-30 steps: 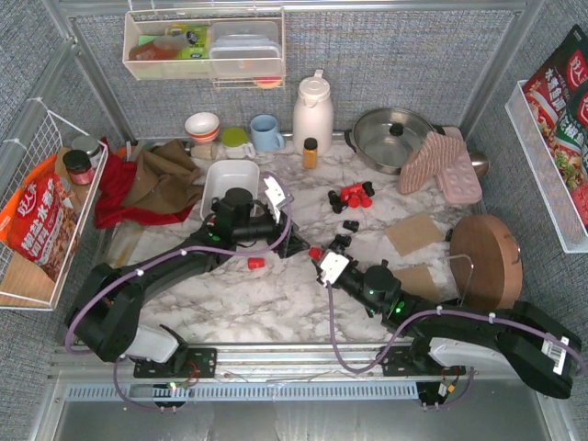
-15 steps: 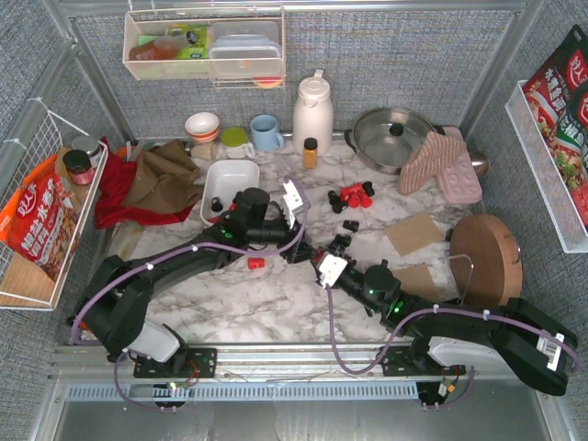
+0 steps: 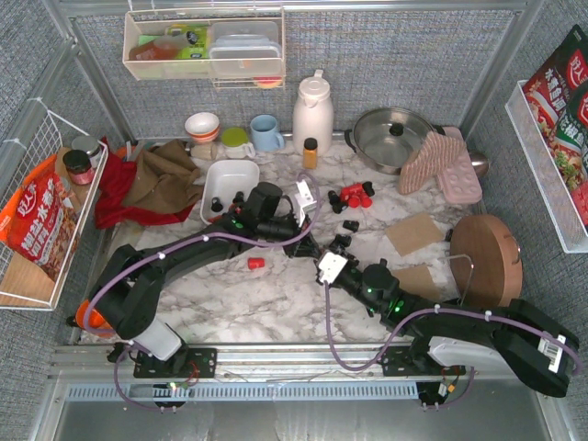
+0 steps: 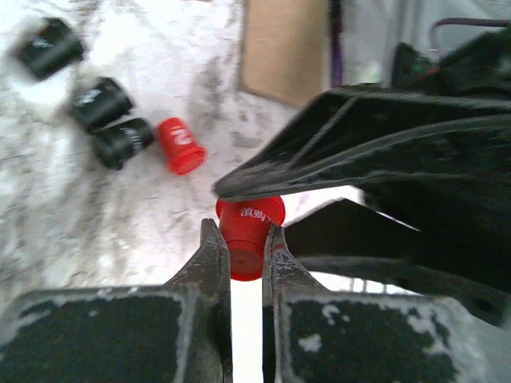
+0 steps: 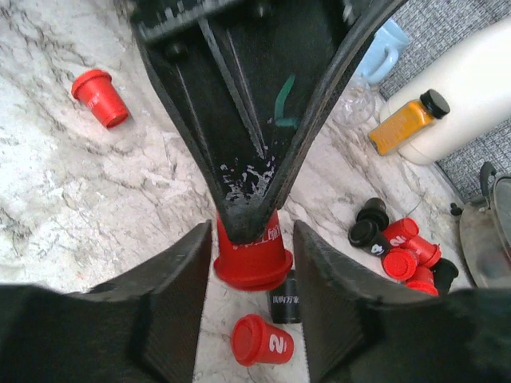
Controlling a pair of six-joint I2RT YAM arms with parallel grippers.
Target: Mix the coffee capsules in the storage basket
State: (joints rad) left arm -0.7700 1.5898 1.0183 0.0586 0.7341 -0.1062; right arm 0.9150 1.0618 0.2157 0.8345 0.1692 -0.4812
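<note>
**Top external.** We list the storage basket (image 3: 228, 164) at the back left of the desk (image 3: 276, 308), with two black capsules (image 3: 218, 204) in it. A mixed cluster of coffee capsules (image 3: 354, 194) lies well apart to its right. One stray capsule (image 3: 255, 263), red, lies nearer the arms. The left hand (image 3: 305, 241) and right hand (image 3: 322, 255) meet tip to tip between basket and cluster. What they share we cannot make out from here.

**Left wrist.** The left hand is clamped on a red capsule (image 4: 249, 239), its fingers (image 4: 209, 263) pinching the narrow end. The right hand's black fingers lie against the wide rim. More capsules lie loose beyond, near a cardboard piece (image 4: 287, 48).

**Right wrist.** The right hand's fingers (image 5: 172, 311) flank that capsule's rim on both sides. By our reading they are letting go of it.

**Handling.** We judge the capsule light, stiff, glossy and tapered, so it is apt to slip toward its narrow end. It is best taken across the body just under the rim, without crushing.

**In the way.** The right hand crowds the grip and is already letting go. The basket's wall must be cleared. The amber bottle (image 3: 310, 152) stands behind, off that route.
</note>
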